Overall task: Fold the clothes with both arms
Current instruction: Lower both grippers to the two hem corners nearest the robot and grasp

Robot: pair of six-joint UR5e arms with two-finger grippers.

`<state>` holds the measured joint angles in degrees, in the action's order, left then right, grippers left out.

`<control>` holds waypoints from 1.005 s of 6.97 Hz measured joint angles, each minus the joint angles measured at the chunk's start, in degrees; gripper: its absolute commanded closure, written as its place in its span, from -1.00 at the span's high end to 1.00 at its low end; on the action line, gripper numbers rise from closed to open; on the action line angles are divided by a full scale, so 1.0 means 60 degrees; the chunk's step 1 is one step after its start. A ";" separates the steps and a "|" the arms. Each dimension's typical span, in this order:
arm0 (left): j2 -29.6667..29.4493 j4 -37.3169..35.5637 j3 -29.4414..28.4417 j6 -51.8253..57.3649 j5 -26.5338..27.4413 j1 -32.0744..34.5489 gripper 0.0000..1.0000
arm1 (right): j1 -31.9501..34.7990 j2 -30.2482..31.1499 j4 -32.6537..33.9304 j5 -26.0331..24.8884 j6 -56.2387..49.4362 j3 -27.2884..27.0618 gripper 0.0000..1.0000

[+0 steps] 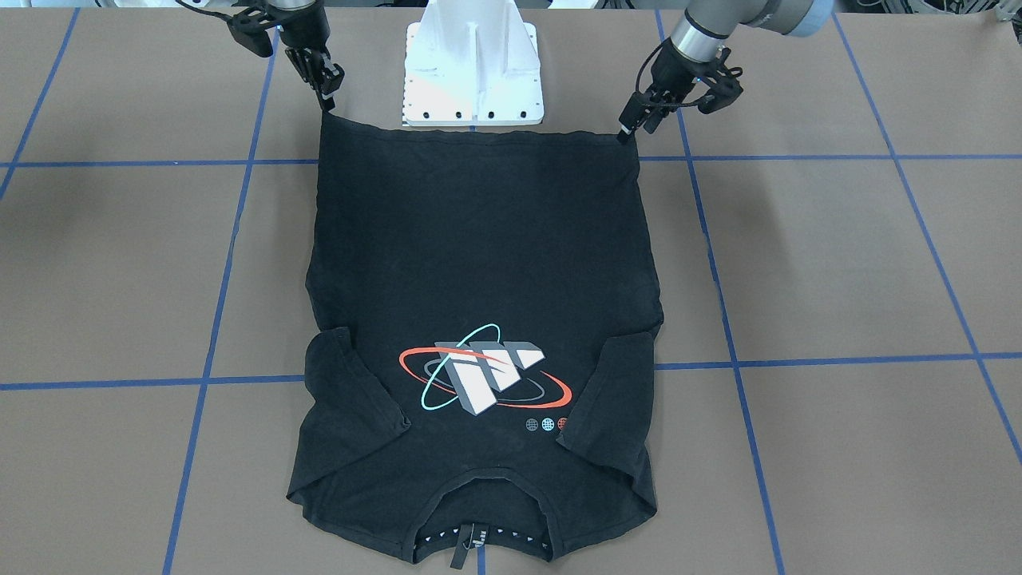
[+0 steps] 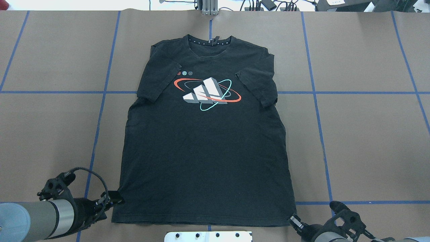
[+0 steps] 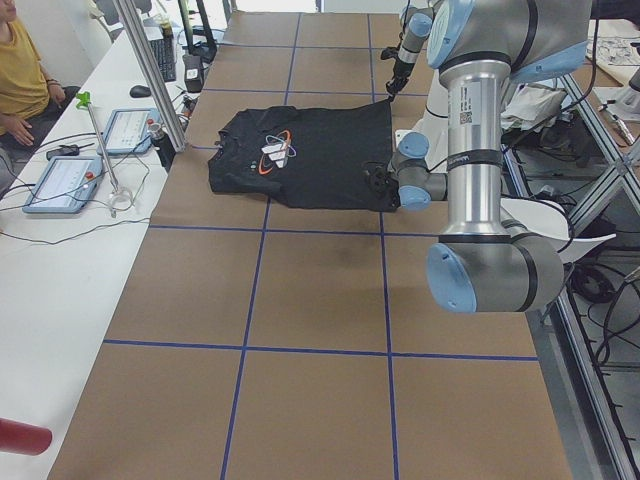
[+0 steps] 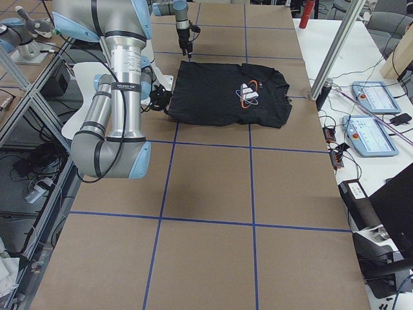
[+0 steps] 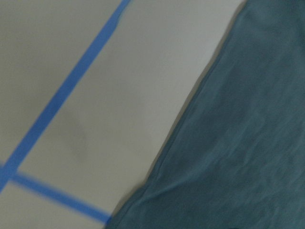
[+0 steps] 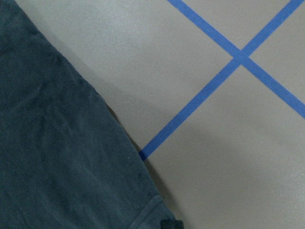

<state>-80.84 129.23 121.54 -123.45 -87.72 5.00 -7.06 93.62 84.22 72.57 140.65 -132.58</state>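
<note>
**T-shirt (image 1: 479, 263) position and claw state**

The black T-shirt lies face up on the brown table (image 1: 838, 263), centred in front of the white base (image 1: 473, 72). Its hem runs along the robot's side, just short of the base. Its collar (image 1: 479, 543) points away from the robot. The red, teal and white chest graphic (image 1: 483, 375) faces upward. Both short sleeves are turned in slightly over the body of the shirt.

1. Left claw (image 1: 627, 128): it sits at the hem corner on the robot's left. The fingers are open and do not yet pinch the fabric at that corner. In the front-facing view the corner lies flat on the table by the fingertips. In the overhead view the claw meets the shirt's side edge just above the hem.

2. Right claw (image 1: 327, 100): it sits at the opposite hem corner, on the robot's right. The fingers are narrow and closed on the cloth. This corner is pulled up into a point, and the hem sags a little from there towards the middle.

3. Relation of shirt to claws: the whole shirt extends away from both claws, towards the far side of the table. Only the hem corner at the right claw is held by the fingers. The hem stretches nearly straight between the two claws. The rest of the shirt, from mid-body to collar, rests flat on the table.

4. Wrist views: each shows only the dark fabric edge beside the table and blue tape lines (image 6: 214, 81). The fingers are not clearly visible there.
</note>
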 measured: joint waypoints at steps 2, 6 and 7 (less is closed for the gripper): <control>0.0001 -0.0085 -0.0107 -0.0487 0.0162 -0.0635 0.35 | 0.0005 0.0020 -0.0003 -0.0018 0.0009 -0.0005 -1.00; 0.0011 -0.0121 -0.0284 -0.0596 0.0316 -0.0832 0.27 | 0.0005 0.0026 0.0002 -0.0024 0.0010 -0.0003 -1.00; 0.0019 -0.0122 -0.0293 -0.0594 0.0312 -0.0834 0.27 | 0.0005 0.0031 0.0006 -0.0024 0.0010 0.0000 -1.00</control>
<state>-80.73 128.50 119.78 -127.01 -85.85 0.00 -7.03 93.81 84.26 72.42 140.71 -132.58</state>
